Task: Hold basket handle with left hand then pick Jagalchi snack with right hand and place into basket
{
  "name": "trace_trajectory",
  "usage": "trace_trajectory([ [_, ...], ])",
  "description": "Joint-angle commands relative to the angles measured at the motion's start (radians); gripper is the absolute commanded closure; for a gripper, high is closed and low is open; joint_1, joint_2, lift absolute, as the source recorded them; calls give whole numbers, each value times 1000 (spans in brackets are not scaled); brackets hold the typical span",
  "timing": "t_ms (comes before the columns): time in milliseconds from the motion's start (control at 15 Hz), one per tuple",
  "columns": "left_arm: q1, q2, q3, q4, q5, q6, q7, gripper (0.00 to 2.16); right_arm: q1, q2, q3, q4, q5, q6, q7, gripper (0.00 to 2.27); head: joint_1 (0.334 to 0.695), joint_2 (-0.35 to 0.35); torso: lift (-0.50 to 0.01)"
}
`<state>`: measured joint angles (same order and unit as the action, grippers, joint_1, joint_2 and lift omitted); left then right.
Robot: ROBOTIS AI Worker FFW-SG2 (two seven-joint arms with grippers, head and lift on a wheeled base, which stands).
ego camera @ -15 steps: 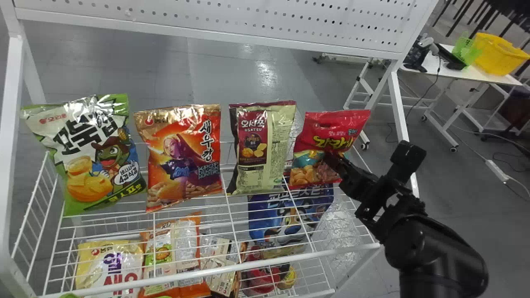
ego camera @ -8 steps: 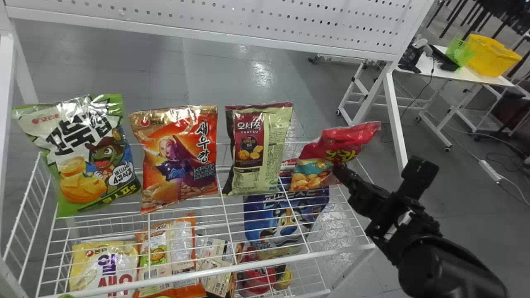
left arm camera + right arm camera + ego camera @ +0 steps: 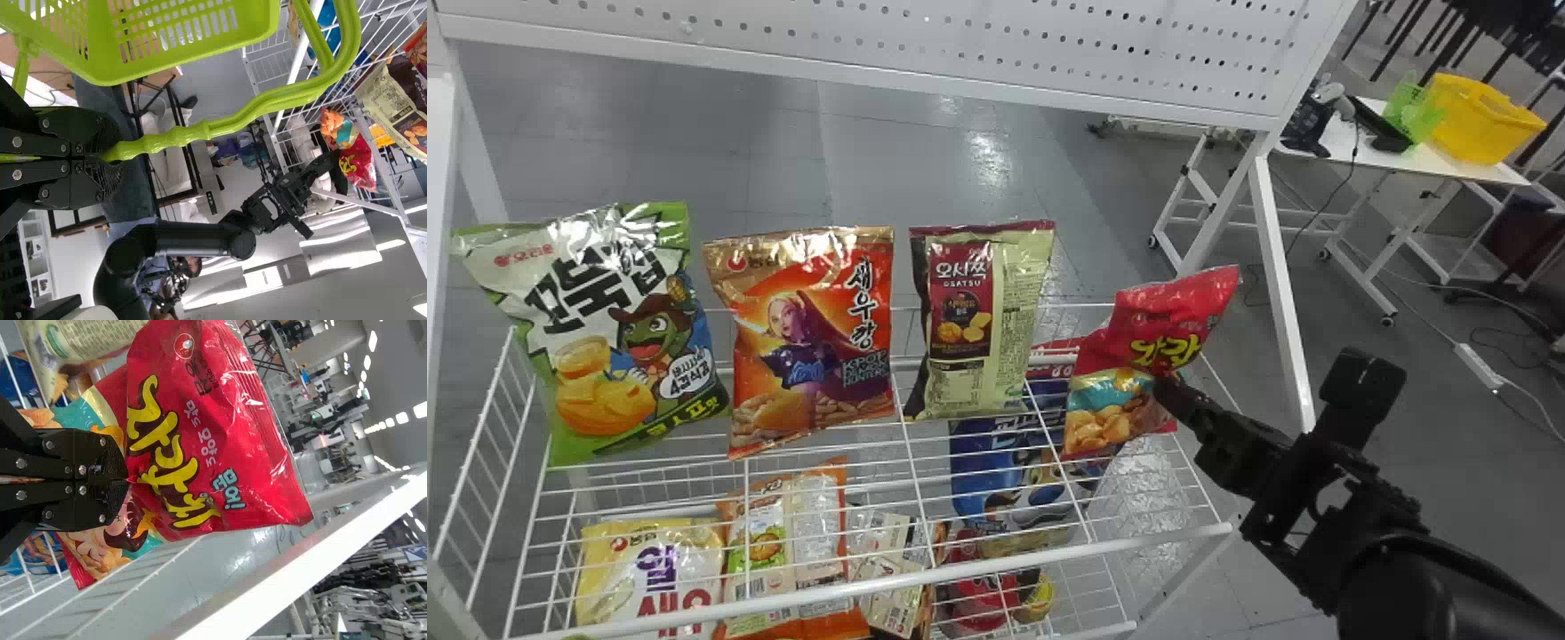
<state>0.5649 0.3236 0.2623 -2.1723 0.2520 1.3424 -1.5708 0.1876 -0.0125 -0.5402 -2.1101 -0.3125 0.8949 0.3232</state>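
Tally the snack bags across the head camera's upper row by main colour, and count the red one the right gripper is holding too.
Green-and-white bag: 1
Orange bag: 1
Cream-and-maroon bag: 1
Red bag, held by the right gripper: 1
Total: 4

Your right arm (image 3: 1414, 569) slants forward and inward, the right gripper (image 3: 1167, 384) pinched tight at its end. Your left gripper (image 3: 110, 153) is clamped closed too.

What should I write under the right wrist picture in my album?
Right gripper pinching the shiny red Jagalchi snack bag by its front.
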Motion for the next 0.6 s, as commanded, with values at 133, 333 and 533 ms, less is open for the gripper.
trace_trajectory([
  [133,3,-2,3,0,6,-5,-10,2148,49,13,-10,-177,-17,209,-1,2250,695,-350,-8],
  [333,3,-2,3,-3,6,-5,-10,2148,73,13,-12,-284,-17,279,-1,2250,695,-350,-8],
  [533,1,-3,2,0,6,-9,-10,2148,79,13,-14,-364,-19,362,-3,2250,695,-350,-8],
])
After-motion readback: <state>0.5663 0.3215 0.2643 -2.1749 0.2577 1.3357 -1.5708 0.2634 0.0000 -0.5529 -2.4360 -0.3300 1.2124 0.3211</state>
